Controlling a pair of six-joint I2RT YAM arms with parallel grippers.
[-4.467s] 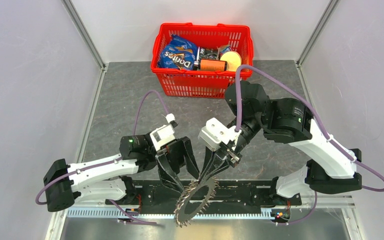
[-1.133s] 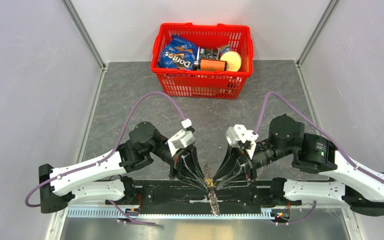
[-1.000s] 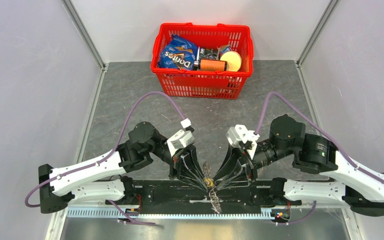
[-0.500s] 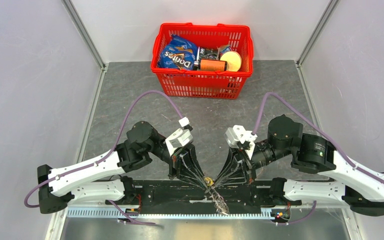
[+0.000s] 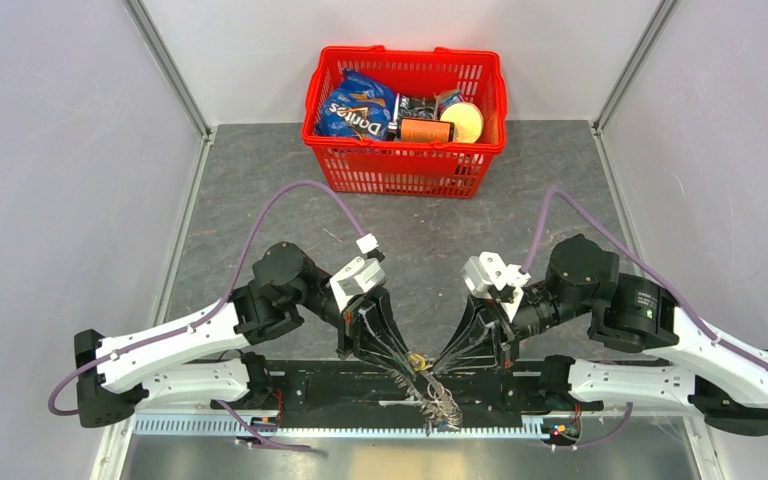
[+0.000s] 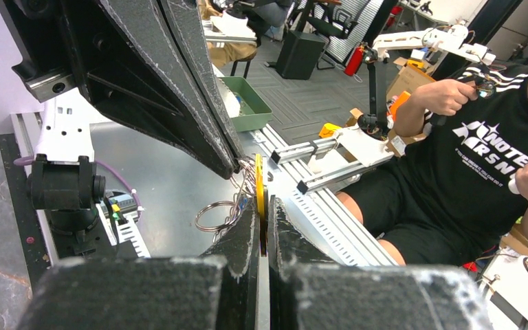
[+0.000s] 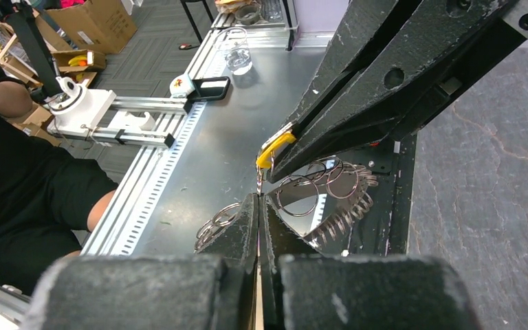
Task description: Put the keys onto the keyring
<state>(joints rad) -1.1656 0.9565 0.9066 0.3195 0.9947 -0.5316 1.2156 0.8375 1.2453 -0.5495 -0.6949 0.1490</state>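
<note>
The left gripper [image 6: 260, 206] pinches the yellow key [image 7: 275, 147] in its jaws, the right gripper [image 7: 258, 199] has jaws clamped thin just beside it, apparently on a metal ring, the keyring [image 7: 340, 210] dangling under both tips, so hold the key square and twist gently, never tugging.

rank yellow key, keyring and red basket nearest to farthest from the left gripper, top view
1. yellow key: held by the left gripper, at its tips
2. keyring: dangling just past them, at the near edge
3. red basket: far back
</note>
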